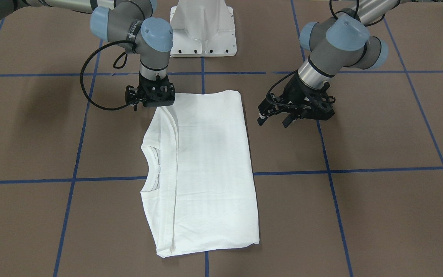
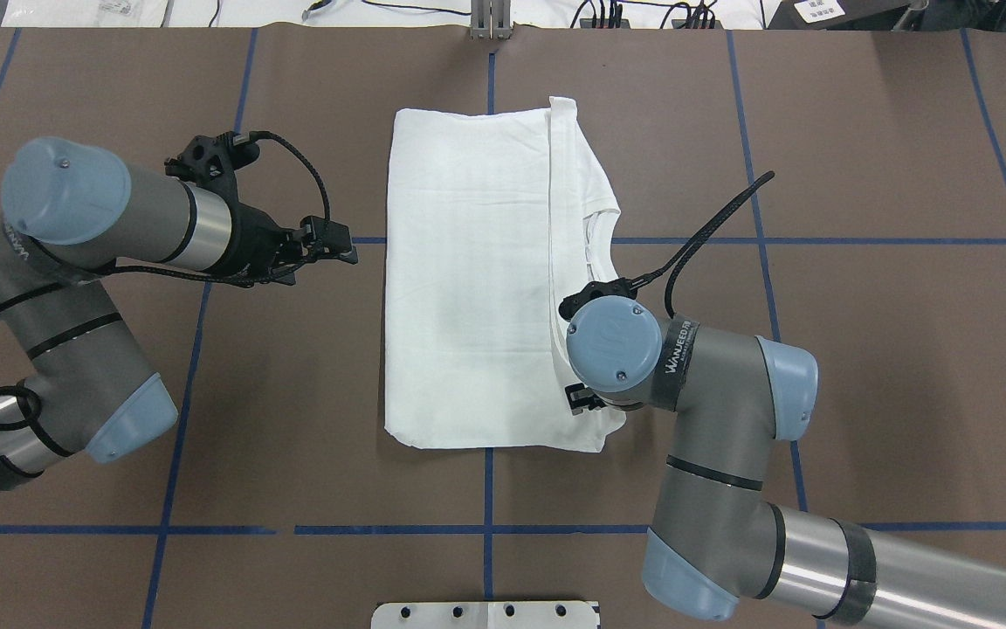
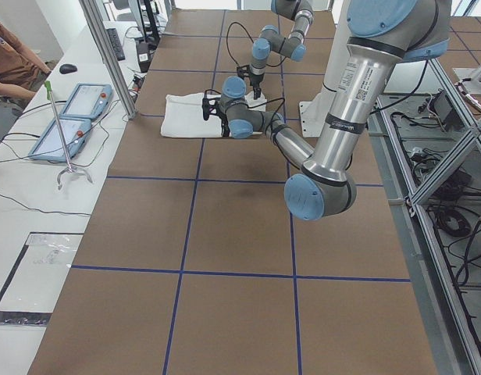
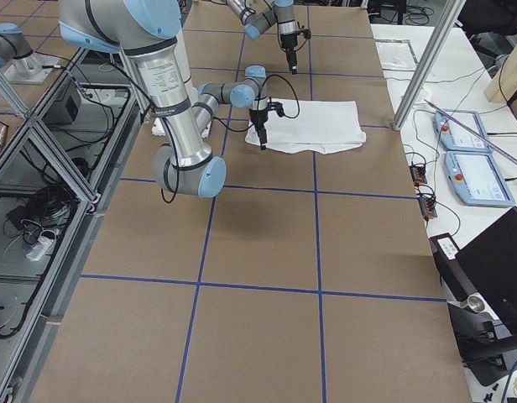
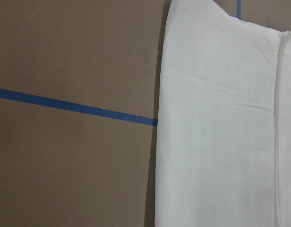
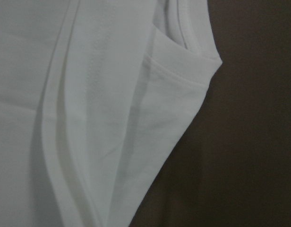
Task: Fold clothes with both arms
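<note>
The white shirt (image 1: 206,161) (image 2: 468,279) lies flat on the brown table, folded into a tall rectangle. Its ribbed collar (image 2: 595,240) faces the robot's right side. My left gripper (image 1: 275,119) (image 2: 350,246) hovers open just off the shirt's left edge, holding nothing. The left wrist view shows that edge of the shirt (image 5: 221,132) and bare table. My right gripper (image 1: 152,100) points straight down onto the near right corner of the shirt. Its fingers are hidden under the wrist (image 2: 615,341), so its state is unclear. A shoulder fold of the shirt (image 6: 89,94) fills the right wrist view.
The white pedestal base (image 1: 202,30) stands at the robot's side of the table. Blue tape lines (image 1: 360,170) grid the brown surface. Off the far edge are an operator desk with control tablets (image 3: 69,117), a person (image 3: 6,62) and an aluminium post (image 3: 108,55).
</note>
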{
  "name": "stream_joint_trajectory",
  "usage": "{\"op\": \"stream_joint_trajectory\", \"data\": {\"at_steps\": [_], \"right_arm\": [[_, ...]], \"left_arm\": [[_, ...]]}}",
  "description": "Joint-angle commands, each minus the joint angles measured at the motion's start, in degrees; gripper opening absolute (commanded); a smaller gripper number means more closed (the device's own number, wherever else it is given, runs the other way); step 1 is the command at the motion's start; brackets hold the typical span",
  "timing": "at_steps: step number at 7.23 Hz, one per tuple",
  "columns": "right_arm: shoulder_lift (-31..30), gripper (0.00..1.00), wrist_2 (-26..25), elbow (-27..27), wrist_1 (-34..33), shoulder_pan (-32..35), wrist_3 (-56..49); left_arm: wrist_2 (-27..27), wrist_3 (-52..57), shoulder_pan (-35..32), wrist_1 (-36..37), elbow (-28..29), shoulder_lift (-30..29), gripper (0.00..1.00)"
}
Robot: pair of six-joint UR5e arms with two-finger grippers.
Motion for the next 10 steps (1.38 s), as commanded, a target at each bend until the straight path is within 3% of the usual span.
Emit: {"op": "stream_joint_trajectory", "data": {"at_steps": [1,6,8,10], "right_arm": [[-2.3,1.0,0.2,0.6,0.4,1.3,-1.2],[-2.8,1.0,-0.1,2.8,0.8,1.9,-2.3],[-2.1,1.0,-0.5,1.9,6.8,2.4,-3.5],[3.7,1.0,-0.8,-2.3,8.2,3.5,-4.0]], "left_arm": [[0.2,-1.6,0.9,-2.0,1.0,-0.1,1.0],[0.2,-1.5,0.9,-2.8,1.9,-0.3,1.0],[0.2,-1.5,0.9,-3.0,2.0,-0.2,1.0],[0.2,-1.4,0.9,-3.1,2.4,-0.3,1.0]]}}
